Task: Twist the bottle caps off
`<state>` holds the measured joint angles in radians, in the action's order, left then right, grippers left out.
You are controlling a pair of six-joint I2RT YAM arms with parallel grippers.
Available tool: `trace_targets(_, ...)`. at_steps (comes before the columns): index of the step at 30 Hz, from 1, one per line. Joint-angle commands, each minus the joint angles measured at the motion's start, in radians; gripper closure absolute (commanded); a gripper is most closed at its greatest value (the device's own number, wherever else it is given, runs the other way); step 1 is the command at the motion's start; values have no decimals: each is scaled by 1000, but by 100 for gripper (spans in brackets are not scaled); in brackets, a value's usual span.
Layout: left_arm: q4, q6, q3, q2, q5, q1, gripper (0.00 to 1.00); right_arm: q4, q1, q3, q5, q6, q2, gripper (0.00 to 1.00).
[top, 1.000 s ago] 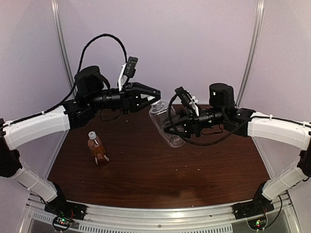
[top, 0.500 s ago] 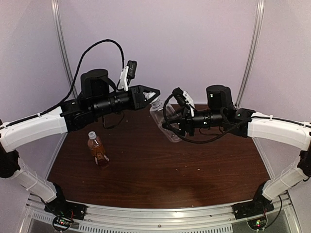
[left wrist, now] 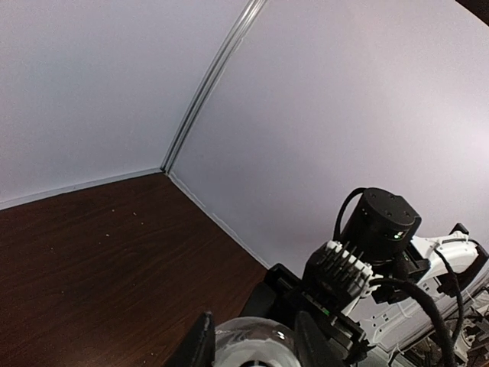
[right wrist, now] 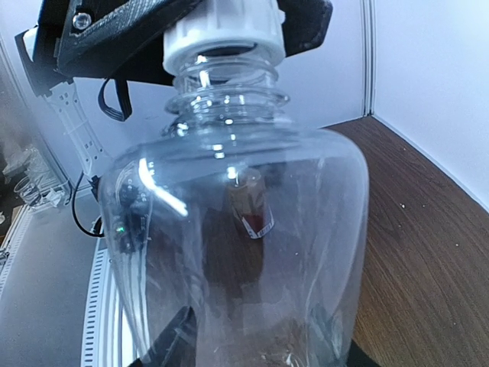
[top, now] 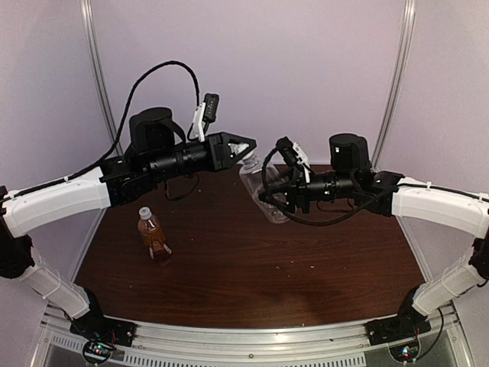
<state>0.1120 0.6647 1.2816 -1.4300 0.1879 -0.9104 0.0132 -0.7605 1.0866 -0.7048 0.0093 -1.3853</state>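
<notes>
Starting nearest the arm bases, the small plastic amber bottle [top: 153, 238] with brown liquid and a red label stands upright on the dark brown wooden desk [top: 306, 275]. It is well to the left of the small colourless clear bottle [top: 263, 195] of thin plastic and nearer the bases than it, with its little round pale cap [top: 144, 212] on and neither arm near it. Farther back, the clear bottle hangs above the desk, tilted with its neck up and to the left. The right end effector [top: 273, 203] is pressed together on its wide lower body, one black finger on each side in the right wrist view. At the top of the clear bottle, its small round white cap [right wrist: 225, 34] is pinched by the left end effector [top: 244, 155], which closes on the cap's side wall; the cap sits on the neck, not yet off. Behind the clear bottle rises the pale lilac wall [top: 306, 69]. The clear bottle looks empty, so light, but thin-walled and smooth. I judge it will dent under a hard squeeze and may spin in the grip, so the wide body low down is the place to brace it. The stiff cap should take a firm pinch across its side.
</notes>
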Motion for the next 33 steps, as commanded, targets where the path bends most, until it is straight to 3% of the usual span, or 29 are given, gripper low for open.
trace_targets(1,68,-1,10,-9,32,7,87,49,5,-11,-53,11,37,54)
trace_targets(8,51,-4,11,3,17,9,91,45,5,-12,-55,11,38,54)
trace_targets(16,62,-2,9,-22,80,9,70,48,5,-2,-78,15,39,54)
trace_targets(33,70,-24,7,-12,108,8,44,58,6,-10,-99,17,43,54)
